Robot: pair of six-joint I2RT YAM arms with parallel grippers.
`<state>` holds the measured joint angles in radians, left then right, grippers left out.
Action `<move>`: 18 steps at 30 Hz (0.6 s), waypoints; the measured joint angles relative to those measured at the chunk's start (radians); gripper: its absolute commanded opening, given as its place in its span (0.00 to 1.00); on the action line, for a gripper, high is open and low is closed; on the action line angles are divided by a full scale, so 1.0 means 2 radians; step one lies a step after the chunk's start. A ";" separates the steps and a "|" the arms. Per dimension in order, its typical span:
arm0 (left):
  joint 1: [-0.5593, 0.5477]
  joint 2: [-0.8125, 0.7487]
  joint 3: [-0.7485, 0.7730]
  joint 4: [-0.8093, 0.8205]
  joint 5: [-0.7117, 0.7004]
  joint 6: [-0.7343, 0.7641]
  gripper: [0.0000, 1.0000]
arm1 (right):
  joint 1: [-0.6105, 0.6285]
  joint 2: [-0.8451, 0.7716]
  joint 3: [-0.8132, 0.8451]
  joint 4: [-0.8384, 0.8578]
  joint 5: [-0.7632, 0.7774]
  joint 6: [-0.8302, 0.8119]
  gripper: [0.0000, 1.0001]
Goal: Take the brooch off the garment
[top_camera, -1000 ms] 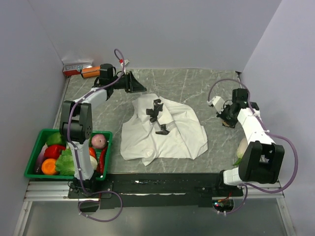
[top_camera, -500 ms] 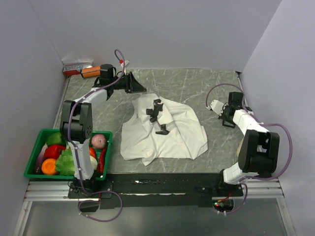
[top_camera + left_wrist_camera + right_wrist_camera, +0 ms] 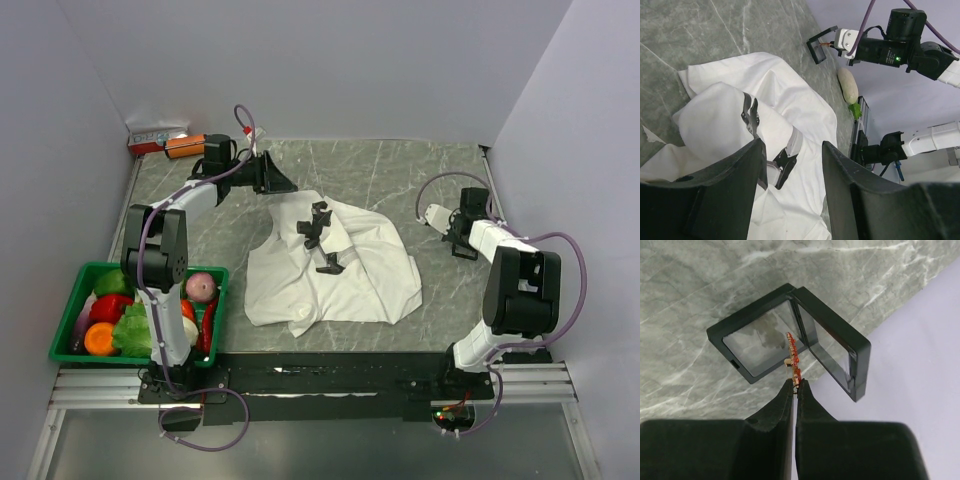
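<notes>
The white garment point(image 3: 350, 270) with black printed shapes lies crumpled mid-table, also filling the left wrist view point(image 3: 790, 110). My left gripper point(image 3: 285, 183) hovers open at its far left edge; nothing is between its fingers point(image 3: 792, 145). The brooch point(image 3: 793, 356), a tiny orange-red and gold piece, is pinched by its end in my shut right gripper point(image 3: 795, 383). It hangs just over an open black case point(image 3: 747, 310) with clear panels and a raised lid point(image 3: 840, 330). In the top view the right gripper point(image 3: 458, 246) is near the table's right edge, well apart from the garment.
A green basket point(image 3: 70, 300) of vegetables sits at the near left. An orange bottle point(image 3: 183, 146) and a red-and-white box point(image 3: 155, 138) stand in the far left corner. A white radish point(image 3: 849, 86) lies near the right arm. Walls close in on three sides.
The right arm has moved left, away from the right edge, and its gripper has shifted slightly toward the far side, still holding the brooch. The left arm has barely moved.
</notes>
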<state>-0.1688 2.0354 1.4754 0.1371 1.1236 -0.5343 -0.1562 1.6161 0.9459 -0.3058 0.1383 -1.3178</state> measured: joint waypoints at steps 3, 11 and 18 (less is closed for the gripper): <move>-0.001 -0.001 0.000 -0.001 0.000 0.000 0.56 | 0.000 0.006 -0.006 0.011 0.001 0.000 0.05; -0.002 -0.002 0.000 -0.008 -0.001 0.005 0.57 | 0.009 0.007 -0.031 0.033 0.010 0.009 0.39; -0.002 -0.002 0.000 -0.008 -0.001 0.005 0.57 | 0.025 -0.013 -0.029 -0.032 -0.001 0.074 0.61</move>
<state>-0.1738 2.0315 1.4757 0.1219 1.1221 -0.5240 -0.1066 1.5894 0.8875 -0.3706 0.1368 -1.1690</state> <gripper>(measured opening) 0.564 0.498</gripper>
